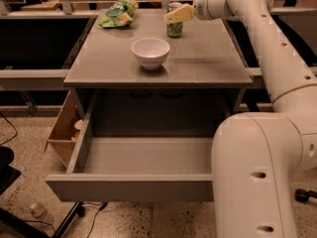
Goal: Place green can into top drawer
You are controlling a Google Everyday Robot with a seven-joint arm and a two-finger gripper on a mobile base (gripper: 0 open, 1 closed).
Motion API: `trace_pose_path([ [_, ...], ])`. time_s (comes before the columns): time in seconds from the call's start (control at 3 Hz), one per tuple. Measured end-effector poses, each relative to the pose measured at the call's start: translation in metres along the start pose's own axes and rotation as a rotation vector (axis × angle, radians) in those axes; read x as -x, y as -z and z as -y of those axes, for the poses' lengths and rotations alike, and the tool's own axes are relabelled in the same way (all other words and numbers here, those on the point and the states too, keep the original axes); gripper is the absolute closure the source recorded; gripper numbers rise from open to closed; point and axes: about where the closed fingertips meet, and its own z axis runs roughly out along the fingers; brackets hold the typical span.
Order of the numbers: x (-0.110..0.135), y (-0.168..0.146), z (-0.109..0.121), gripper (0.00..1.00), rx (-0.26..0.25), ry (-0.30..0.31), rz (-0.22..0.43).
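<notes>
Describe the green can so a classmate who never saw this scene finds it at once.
Start at the grey table above the open top drawer. Near its far edge, behind the white bowl, stands the green can, the claw at its top. Unlike the crumpled snack bag further left, it is an upright cylinder.

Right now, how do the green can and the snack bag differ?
The green can stands upright; the snack bag lies flat and crumpled. The can sits back centre-right with the gripper at its upper part; the bag lies back left, alone. Both are green, on the table.
</notes>
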Motion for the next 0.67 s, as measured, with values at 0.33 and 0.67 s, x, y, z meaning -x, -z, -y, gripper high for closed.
trace_pose_path([
  [0.33,-0.004,-0.022,0.002,0.00,-0.015,-0.020,0.021],
  [0.67,-0.009,-0.052,0.018,0.00,-0.106,-0.055,0.038],
])
